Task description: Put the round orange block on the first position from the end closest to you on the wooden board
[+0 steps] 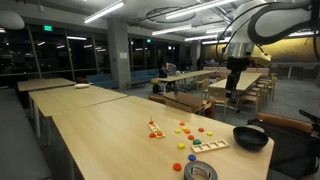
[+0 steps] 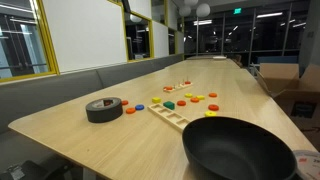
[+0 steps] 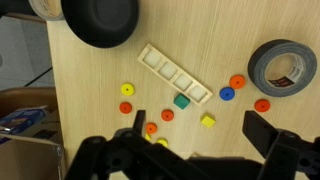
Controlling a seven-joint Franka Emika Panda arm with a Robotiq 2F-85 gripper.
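Observation:
The small pale-wood board (image 3: 175, 72) lies at a slant with a row of recesses; it shows in both exterior views (image 1: 210, 147) (image 2: 172, 117). Several round orange blocks lie around it: one (image 3: 168, 115) below the board, one (image 3: 126, 108) to the left, one (image 3: 237, 82) by the tape roll. My gripper (image 3: 200, 135) is open and empty, high above the table, its two dark fingers framing the blocks. In an exterior view it hangs well above the tabletop (image 1: 233, 85).
A black bowl (image 3: 100, 20) (image 1: 250, 138) (image 2: 240, 150) sits beyond one end of the board. A grey tape roll (image 3: 282, 65) (image 2: 104, 108) is at the other side. A green square block (image 3: 181, 101), yellow square (image 3: 207, 121) and blue round (image 3: 227, 94) lie close by.

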